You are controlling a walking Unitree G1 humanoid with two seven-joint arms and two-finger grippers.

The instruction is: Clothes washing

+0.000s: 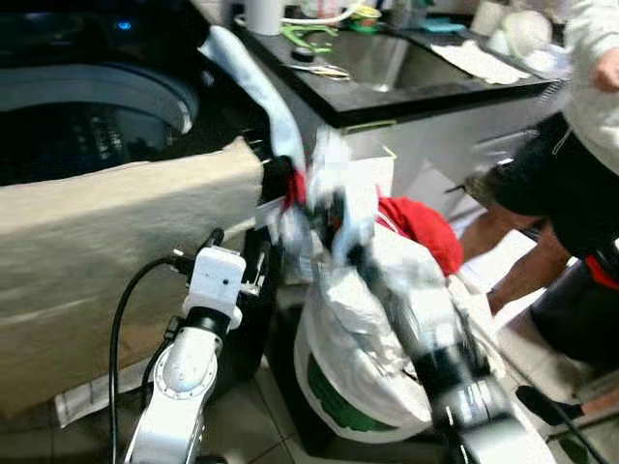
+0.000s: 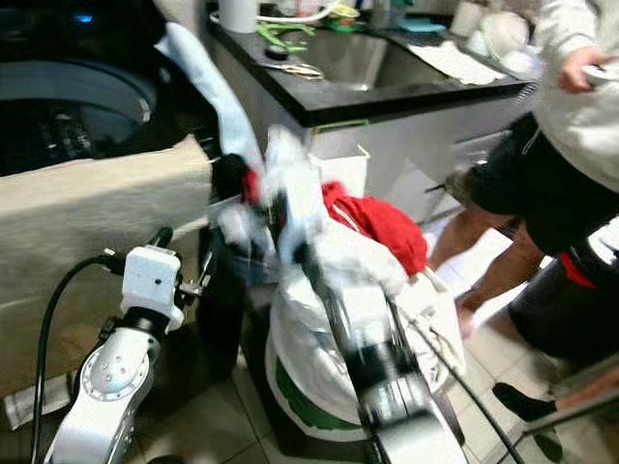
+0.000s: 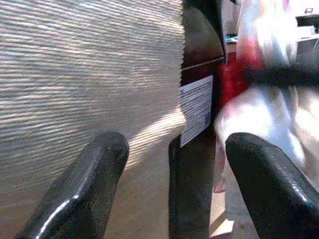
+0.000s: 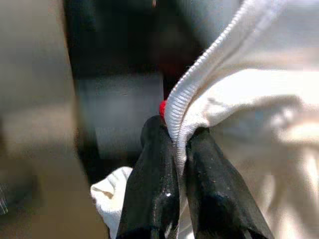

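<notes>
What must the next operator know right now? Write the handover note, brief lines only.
Right gripper: shut on a white garment, pinching its ribbed hem, lifted above the laundry bag near the washer's corner; the view is blurred.
Left gripper: open and holding nothing, low beside the beige towel draped over the front of the washer.
Things: the bag stands on the floor, with red clothing on top. The washer lid is open.
A person stands on the right by the sink counter.
Left: get the white garment into the drum, then the rest of the bag.
</notes>
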